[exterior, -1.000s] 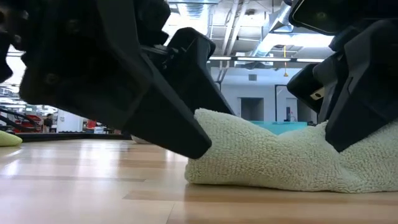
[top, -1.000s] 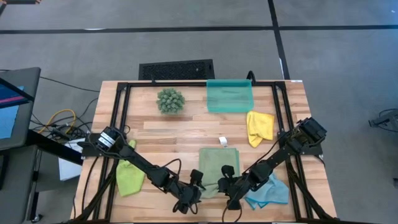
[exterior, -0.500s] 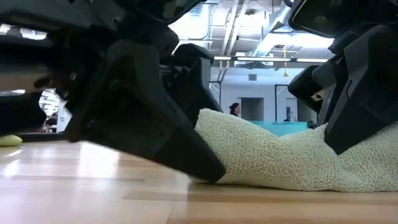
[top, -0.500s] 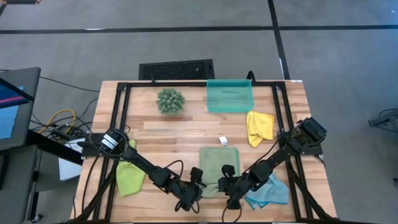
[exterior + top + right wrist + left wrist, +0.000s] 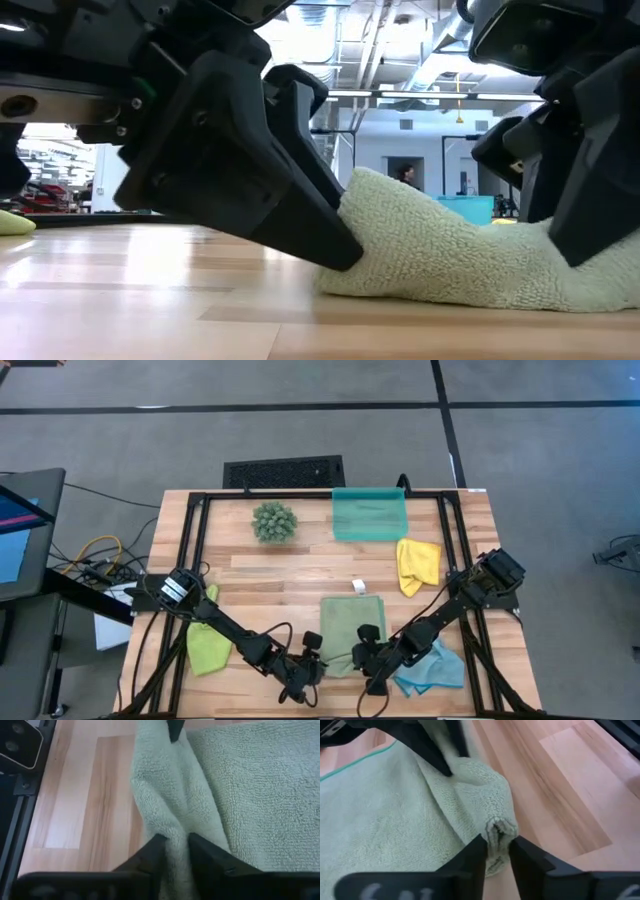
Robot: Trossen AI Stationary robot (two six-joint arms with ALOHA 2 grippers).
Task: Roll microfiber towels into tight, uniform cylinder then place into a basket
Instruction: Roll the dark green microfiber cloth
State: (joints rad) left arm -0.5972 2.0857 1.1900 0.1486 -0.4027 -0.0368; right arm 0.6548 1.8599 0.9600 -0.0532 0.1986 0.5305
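From above, the left gripper [image 5: 312,665] and right gripper [image 5: 366,660] flank the sage towel's [image 5: 352,622] near edge, the translucent teal basket [image 5: 369,516] far beyond them. Low down, fleecy pile bunches between dark wedge-shaped fingers [image 5: 290,200]. Left wrist: fingers pinch a nubbly folded corner. Right wrist: fingers squeeze a soft ridge

Grey floor [image 5: 300,420] crossed by black tape lines is surrounding the wooden bench [image 5: 290,575]; ceiling lights [image 5: 420,70] are glowing over a distant person [image 5: 405,175].
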